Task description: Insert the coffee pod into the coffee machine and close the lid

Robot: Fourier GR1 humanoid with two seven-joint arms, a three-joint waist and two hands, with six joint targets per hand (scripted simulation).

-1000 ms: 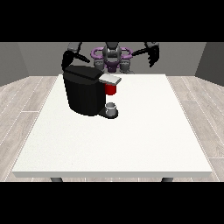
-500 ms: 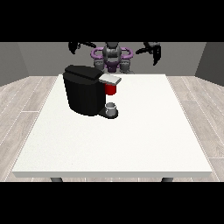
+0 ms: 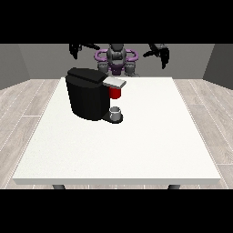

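Note:
The black coffee machine [image 3: 88, 98] stands on the left half of the white table [image 3: 150, 141]. Its grey lid [image 3: 114, 82] lies flat over a red part [image 3: 116, 93] at the machine's front. No loose coffee pod shows anywhere. A small grey cup [image 3: 116, 112] sits on the machine's base under the red part. Both hands are raised high behind the table's far edge, apart from the machine. The hand at the view's left [image 3: 75, 49] hangs with relaxed fingers and holds nothing. The hand at the view's right [image 3: 159, 52] is likewise open, with nothing in it.
The robot's torso [image 3: 117, 58] stands behind the table's far edge. White table surface stretches to the right of the machine and towards the camera. Wood-patterned floor surrounds the table.
The hand at the view's left has lifted away from above the machine and moved slightly inward. The hand at the view's right has moved slightly outward. The machine has not moved.

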